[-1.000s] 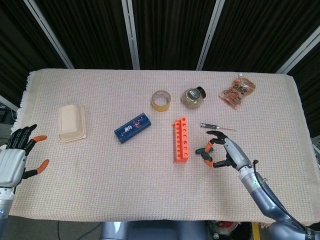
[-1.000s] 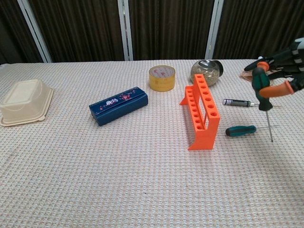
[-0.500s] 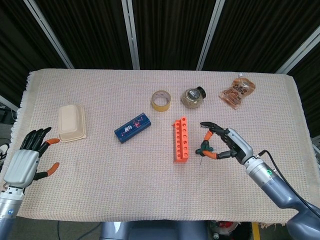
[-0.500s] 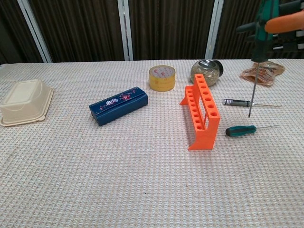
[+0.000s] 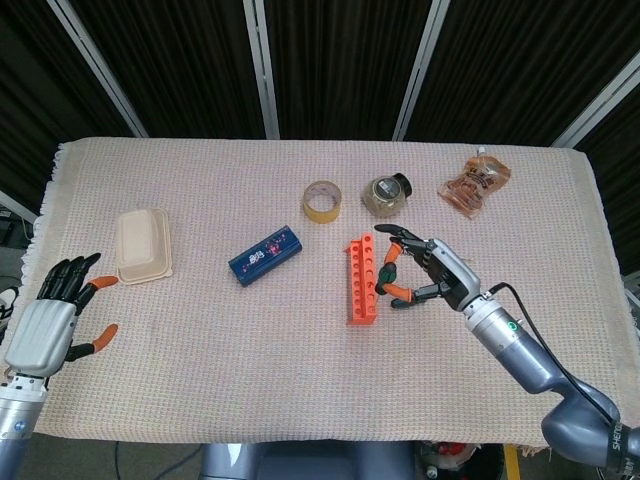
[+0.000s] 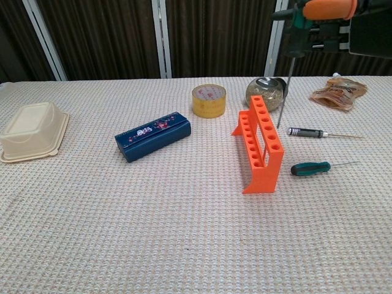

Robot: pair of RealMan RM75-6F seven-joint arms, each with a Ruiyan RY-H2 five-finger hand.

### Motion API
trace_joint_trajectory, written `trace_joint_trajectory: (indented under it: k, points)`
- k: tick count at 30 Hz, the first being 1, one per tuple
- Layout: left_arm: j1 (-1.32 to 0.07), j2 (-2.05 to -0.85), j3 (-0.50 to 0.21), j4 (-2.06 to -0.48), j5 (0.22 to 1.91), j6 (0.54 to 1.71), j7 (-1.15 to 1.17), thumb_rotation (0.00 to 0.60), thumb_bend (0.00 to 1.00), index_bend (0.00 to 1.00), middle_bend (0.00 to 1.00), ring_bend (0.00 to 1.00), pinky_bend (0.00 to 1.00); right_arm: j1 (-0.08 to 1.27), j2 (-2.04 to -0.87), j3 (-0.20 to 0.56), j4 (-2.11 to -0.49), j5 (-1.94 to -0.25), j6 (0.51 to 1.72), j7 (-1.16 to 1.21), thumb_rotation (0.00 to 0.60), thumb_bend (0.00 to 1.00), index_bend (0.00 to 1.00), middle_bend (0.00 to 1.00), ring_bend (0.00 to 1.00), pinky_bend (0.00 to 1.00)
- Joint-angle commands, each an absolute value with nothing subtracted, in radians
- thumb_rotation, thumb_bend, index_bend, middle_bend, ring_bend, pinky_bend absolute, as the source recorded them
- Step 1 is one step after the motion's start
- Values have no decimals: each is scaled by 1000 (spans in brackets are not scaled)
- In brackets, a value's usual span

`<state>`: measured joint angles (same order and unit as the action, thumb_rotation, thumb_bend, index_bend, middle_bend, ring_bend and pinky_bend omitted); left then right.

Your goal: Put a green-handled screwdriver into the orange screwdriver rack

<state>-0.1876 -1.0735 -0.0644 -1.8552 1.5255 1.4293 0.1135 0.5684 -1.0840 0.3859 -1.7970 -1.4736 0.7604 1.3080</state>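
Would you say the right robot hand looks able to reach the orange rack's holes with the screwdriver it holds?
Probably yes: the right robot hand holds the green-handled screwdriver shaft-down just beside the orange screwdriver rack, with nothing between them.

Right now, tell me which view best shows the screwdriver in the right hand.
The chest view: the held screwdriver hangs shaft-down beside the orange rack. In the head view, the right hand hides most of it.

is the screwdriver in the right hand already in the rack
No: in the chest view the screwdriver hangs from the right hand with its tip beside the orange rack, above the table.
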Motion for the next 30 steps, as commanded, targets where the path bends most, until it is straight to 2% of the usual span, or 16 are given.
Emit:
trace_joint_trajectory:
  k: [1,10,30]
  points:
    - [-187,-1072,-64,-1855,1523,1430,114,600,269,245,20,0,0,588,-1121,371,-1770,-1449,776,1278,600,310,603,117,0,0]
    - [-188,-1067,-65,-1859,1520,1430,117,600,269,244,21,0,0,623,-1186,356,-1717,-1378,790,1196,600,310,603,117,0,0]
    - [-188,-1071,-66,-1850,1511,1430,109,600,269,244,20,0,0,652,-1217,333,-1687,-1303,761,1136,600,310,603,117,0,0]
